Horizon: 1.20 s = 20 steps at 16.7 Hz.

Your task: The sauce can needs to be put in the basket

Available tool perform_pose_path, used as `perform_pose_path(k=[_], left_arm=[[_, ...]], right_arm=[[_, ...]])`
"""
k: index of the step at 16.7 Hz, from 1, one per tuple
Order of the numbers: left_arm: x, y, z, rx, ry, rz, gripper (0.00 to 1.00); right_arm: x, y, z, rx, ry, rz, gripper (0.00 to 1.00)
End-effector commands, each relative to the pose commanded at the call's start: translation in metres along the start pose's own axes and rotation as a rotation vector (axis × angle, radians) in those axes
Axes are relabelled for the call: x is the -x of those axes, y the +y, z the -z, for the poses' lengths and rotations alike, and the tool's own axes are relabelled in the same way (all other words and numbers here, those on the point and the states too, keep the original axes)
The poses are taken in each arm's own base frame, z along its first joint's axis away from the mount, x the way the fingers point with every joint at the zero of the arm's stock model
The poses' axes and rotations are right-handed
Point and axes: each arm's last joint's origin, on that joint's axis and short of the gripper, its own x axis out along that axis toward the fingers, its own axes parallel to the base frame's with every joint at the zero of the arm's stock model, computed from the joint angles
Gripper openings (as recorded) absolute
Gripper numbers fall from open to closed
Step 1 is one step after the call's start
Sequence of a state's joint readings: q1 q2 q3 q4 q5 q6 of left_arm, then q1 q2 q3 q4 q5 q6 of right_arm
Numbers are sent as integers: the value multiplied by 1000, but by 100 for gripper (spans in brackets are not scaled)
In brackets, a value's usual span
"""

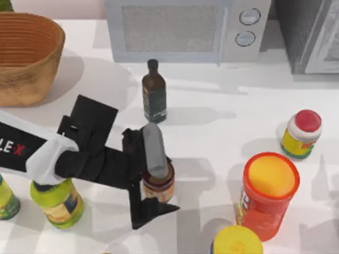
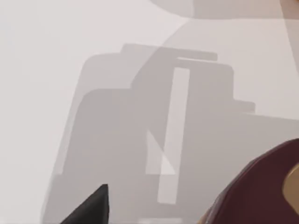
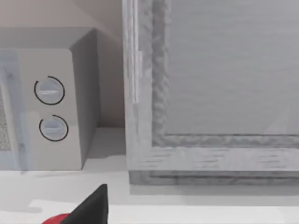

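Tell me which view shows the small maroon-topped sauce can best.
The top view: the sauce can stands between the left gripper's fingers, label visible. The left wrist view catches a maroon edge.

Plenty hidden and clipped around the sauce can

From above, the left gripper (image 1: 151,174) covers most of the sauce can (image 1: 159,186), so its jaw spacing can't be judged; the left wrist view cuts the can (image 2: 261,191) to a maroon corner. The basket (image 1: 26,58) runs off the top view's left edge, the green bottle (image 1: 58,203) sits partly under the arm, and the yellow lid (image 1: 237,241) is clipped below.
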State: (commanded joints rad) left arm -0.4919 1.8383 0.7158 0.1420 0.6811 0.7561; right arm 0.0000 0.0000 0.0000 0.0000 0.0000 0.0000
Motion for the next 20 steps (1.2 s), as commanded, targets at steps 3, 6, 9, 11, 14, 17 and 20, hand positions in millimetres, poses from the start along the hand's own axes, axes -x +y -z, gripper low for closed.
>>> perform_pose_path(k=[3, 6, 9, 11, 14, 17, 20], left_arm=[[0, 0, 0, 0, 0, 0, 70], [0, 0, 0, 0, 0, 0, 47], [0, 0, 0, 0, 0, 0, 25], [0, 0, 0, 0, 0, 0, 10], [0, 0, 0, 0, 0, 0, 0], [0, 0, 0, 0, 0, 0, 0], [0, 0, 0, 0, 0, 0, 0]], right_arm=[[0, 0, 0, 0, 0, 0, 100], [0, 0, 0, 0, 0, 0, 100], [0, 0, 0, 0, 0, 0, 100], [0, 0, 0, 0, 0, 0, 100], [0, 0, 0, 0, 0, 0, 100], [0, 0, 0, 0, 0, 0, 100], [0, 0, 0, 0, 0, 0, 100]])
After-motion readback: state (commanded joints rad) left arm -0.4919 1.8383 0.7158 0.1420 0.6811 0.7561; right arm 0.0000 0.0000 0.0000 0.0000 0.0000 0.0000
